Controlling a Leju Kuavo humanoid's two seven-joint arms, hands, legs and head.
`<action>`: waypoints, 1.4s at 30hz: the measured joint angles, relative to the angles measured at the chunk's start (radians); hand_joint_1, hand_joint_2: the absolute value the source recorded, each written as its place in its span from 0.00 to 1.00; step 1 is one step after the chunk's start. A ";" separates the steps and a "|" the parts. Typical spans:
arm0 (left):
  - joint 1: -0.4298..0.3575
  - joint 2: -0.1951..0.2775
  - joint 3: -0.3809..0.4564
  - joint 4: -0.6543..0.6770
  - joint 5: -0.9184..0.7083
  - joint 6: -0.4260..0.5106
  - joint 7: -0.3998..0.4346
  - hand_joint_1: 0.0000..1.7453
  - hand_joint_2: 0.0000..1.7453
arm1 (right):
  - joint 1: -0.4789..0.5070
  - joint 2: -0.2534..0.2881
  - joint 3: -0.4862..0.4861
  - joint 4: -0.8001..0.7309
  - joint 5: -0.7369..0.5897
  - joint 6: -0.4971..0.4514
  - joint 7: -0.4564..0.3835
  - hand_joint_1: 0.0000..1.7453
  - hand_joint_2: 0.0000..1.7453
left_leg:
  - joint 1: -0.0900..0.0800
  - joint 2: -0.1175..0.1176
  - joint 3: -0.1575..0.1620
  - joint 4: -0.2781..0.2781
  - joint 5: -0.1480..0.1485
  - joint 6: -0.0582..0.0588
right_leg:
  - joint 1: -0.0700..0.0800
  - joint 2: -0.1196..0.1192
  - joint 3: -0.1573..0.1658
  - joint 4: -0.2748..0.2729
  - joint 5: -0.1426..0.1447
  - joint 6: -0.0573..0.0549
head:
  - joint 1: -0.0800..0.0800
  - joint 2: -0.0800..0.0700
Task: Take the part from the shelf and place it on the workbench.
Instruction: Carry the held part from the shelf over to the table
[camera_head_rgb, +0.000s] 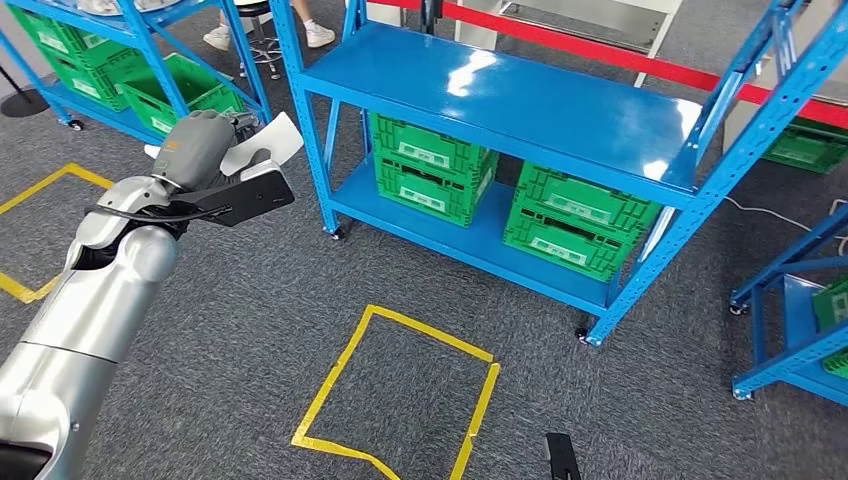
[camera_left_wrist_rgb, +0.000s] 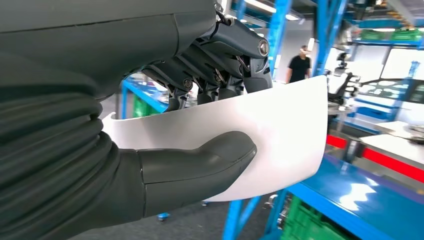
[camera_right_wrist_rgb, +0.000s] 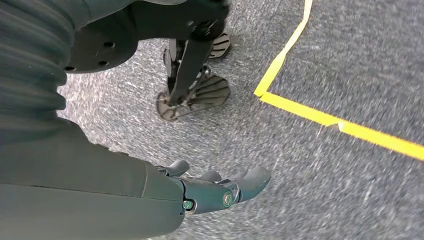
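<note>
Left hand (camera_left_wrist_rgb: 200, 125) clamps the white curved part (camera_left_wrist_rgb: 280, 135), already off the shelf (camera_head_rgb: 520, 100); right hand (camera_right_wrist_rgb: 220, 190) hangs empty, fingers loosely apart. Placement on the workbench remains.

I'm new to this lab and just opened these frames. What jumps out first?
The left robot hand grips a curved white part, raised at the left of the head view. Ahead stands a blue shelf with a bare glossy top and green crates on its lower level. On the grey carpet before it lies a yellow tape square; the right robot hand hangs over the floor.
</note>
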 joint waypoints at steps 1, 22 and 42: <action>0.000 0.000 0.000 0.000 0.000 0.000 0.000 0.82 1.00 | 0.000 -0.001 -0.001 0.000 0.000 0.000 0.000 0.00 1.00 | 0.000 -0.013 -0.001 0.002 0.001 -0.003 | -0.001 0.027 0.035 -0.072 0.029 -0.005 | 0.000 0.000; -0.011 0.006 0.004 0.010 -0.006 0.006 0.001 0.82 1.00 | -0.004 0.000 -0.002 0.000 0.006 0.008 0.001 0.00 1.00 | -0.008 0.128 -0.001 -0.008 0.000 -0.018 | 0.011 -0.154 0.093 -0.184 0.047 -0.010 | -0.009 0.000; -0.023 0.007 0.011 0.036 0.003 -0.003 0.008 0.82 1.00 | 0.000 0.001 -0.004 0.000 0.014 0.002 -0.001 0.00 1.00 | 0.001 0.065 -0.138 0.236 -0.098 -0.058 | 0.001 -0.032 0.082 -0.181 0.061 -0.040 | -0.014 0.000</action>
